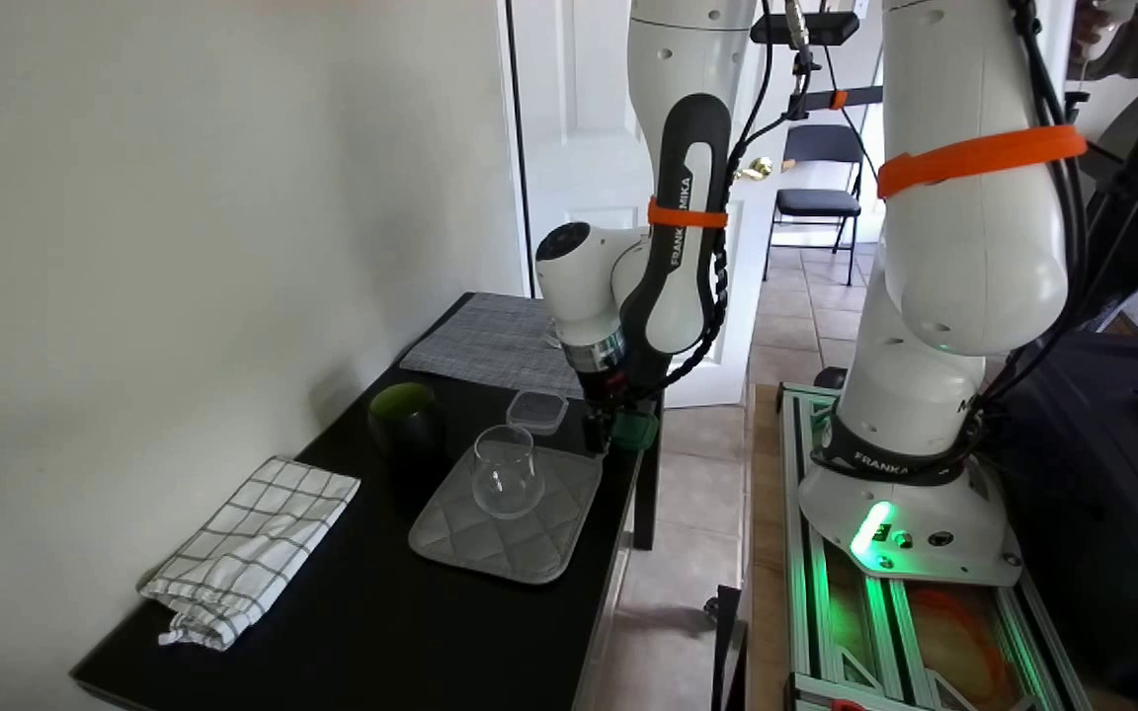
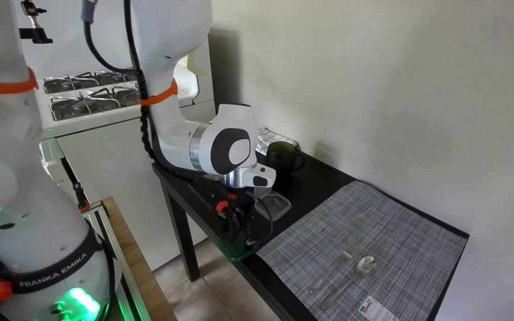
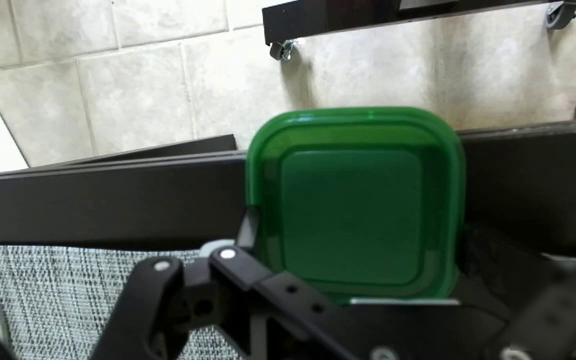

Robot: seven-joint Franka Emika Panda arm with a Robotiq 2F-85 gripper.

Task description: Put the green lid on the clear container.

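Observation:
The green lid (image 3: 353, 215) is flat and square with rounded corners in the wrist view. It also shows in both exterior views (image 1: 634, 432) (image 2: 239, 249), at the table's near edge and partly beyond it. My gripper (image 3: 359, 227) is open around it, a finger by each opposite side rim. I cannot tell whether the lid rests on the table or is slightly above it. The clear container (image 1: 536, 412) (image 2: 275, 205) is low, square and transparent, on the black table behind the grey pad. In an exterior view it stands beside the gripper. It is out of the wrist view.
A clear glass (image 1: 508, 479) stands on a grey quilted pad (image 1: 500, 543). A dark mug (image 1: 406, 425), green inside, stands by the wall near a checked towel (image 1: 258, 543). A grey placemat (image 2: 364, 236) holds a fork (image 2: 333, 269) and a spoon (image 2: 350, 281).

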